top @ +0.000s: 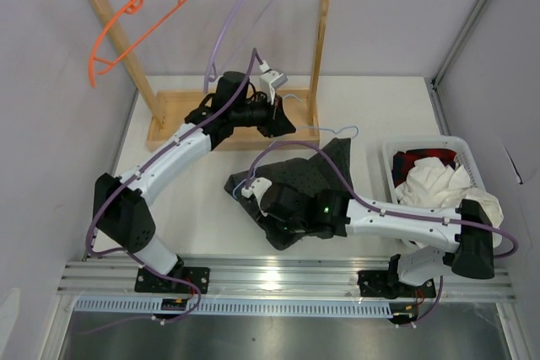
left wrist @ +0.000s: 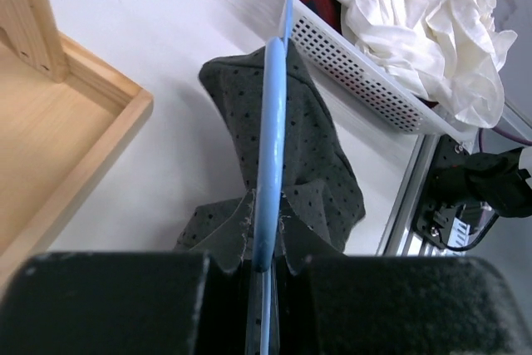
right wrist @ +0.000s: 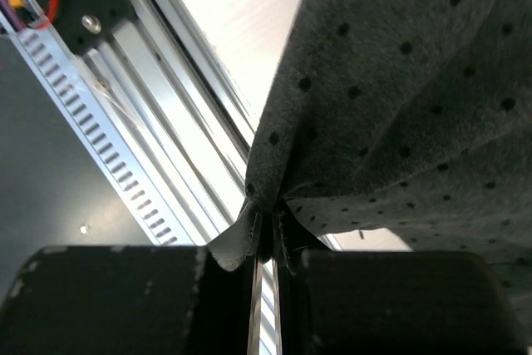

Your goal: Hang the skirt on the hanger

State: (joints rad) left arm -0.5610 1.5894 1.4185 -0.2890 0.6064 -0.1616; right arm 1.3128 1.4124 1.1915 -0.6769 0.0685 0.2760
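Observation:
The dark grey dotted skirt [top: 314, 166] is held up off the table between the arms. My left gripper [top: 285, 124] is shut on the thin light-blue hanger [top: 333, 131], whose hook points to the back. In the left wrist view the hanger wire [left wrist: 271, 130] runs straight out from the jaws [left wrist: 264, 263] and over the skirt [left wrist: 312, 155]. My right gripper [top: 249, 187] is shut on the skirt's near-left edge. In the right wrist view the fabric [right wrist: 399, 81] is pinched between the jaws [right wrist: 266, 243] and lifted off the table.
A wooden rack [top: 186, 115] stands at the back left with an orange hanger [top: 135, 14] and a purple hanger [top: 240, 23]. A white basket [top: 388, 158] at the right holds a white cloth [top: 434, 183] and a dark red cloth [top: 422, 160]. The metal rail [right wrist: 166, 147] runs along the near edge.

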